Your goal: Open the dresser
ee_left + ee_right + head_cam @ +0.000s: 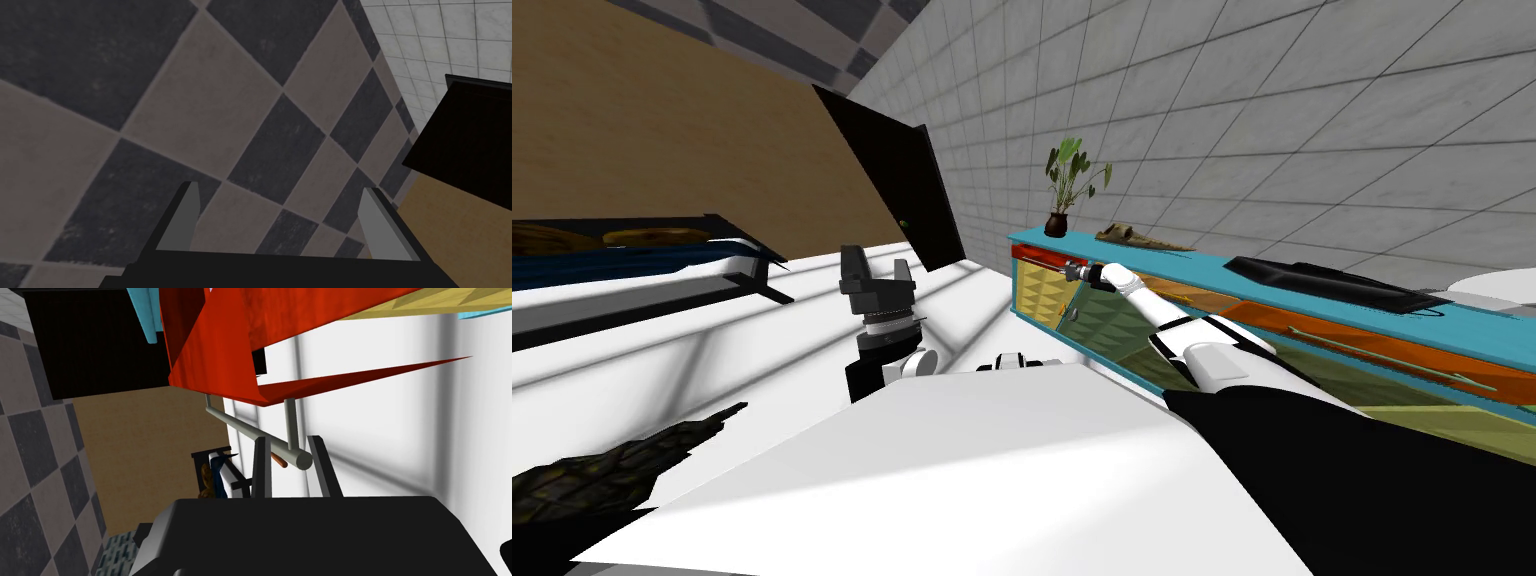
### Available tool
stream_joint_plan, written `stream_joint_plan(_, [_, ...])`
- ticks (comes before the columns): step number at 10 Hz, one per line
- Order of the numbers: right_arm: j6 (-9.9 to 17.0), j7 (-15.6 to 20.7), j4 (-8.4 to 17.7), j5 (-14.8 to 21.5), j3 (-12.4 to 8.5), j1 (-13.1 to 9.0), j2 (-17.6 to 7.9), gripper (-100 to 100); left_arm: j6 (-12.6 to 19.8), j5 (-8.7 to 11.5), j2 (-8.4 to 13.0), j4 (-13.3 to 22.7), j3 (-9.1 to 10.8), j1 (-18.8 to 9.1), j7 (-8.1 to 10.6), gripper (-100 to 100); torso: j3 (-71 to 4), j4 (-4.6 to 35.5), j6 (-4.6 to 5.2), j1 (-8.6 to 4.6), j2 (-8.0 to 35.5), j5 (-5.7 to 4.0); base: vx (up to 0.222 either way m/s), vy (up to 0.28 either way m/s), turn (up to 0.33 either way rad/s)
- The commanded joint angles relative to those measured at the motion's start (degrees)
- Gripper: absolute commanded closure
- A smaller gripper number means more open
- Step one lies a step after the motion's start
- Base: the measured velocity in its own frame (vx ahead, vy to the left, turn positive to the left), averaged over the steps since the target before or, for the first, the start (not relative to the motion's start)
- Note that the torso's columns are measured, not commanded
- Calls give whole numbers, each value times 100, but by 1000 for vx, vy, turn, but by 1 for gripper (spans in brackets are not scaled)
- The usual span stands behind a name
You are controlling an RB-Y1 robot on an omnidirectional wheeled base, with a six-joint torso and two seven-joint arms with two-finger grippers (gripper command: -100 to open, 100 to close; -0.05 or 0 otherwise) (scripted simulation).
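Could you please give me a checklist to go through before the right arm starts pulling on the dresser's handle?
1. Right gripper shut on the grey round bar handle of the red drawer front: not yet, the fingers stand apart around its end.
2. Grip well along the bar: not ok, it sits at the bar's very end, by the post, and might slip off.
3. Left gripper out of the way: ok, open and raised apart from the teal dresser.
4. Small potted plant upright on the dresser top: ok.
5. How far the drawer is out: cannot tell.
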Motion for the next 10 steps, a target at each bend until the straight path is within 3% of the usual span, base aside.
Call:
stream_joint_plan(1, [10,-104,157,49,8,-72,-63,-100,-1,0,0,-1,1,2,0,0,-7,10,19,-14,-11,4,-75,-14,213])
stream_joint_plan(4, [34,-402,585,193,20,-292,-264,-100,0,0,1,0,1,1,0,0,49,45,30,-33,76,-1,-141,-82,361])
stream_joint_plan(5, [34,-402,585,193,20,-292,-264,-100,0,0,2,0,1,0,0,0,52,46,35,-30,81,1,-111,-58,89])
stream_joint_plan(8, [58,-700,1014,337,32,-512,-465,-100,0,0,1,0,1,1,0,0,32,36,28,0,52,11,-108,-30,304])
stream_joint_plan(10, [65,-800,1157,385,36,-585,-532,-100,0,0,1,0,2,3,0,0,46,43,44,-17,70,4,-101,-25,146])
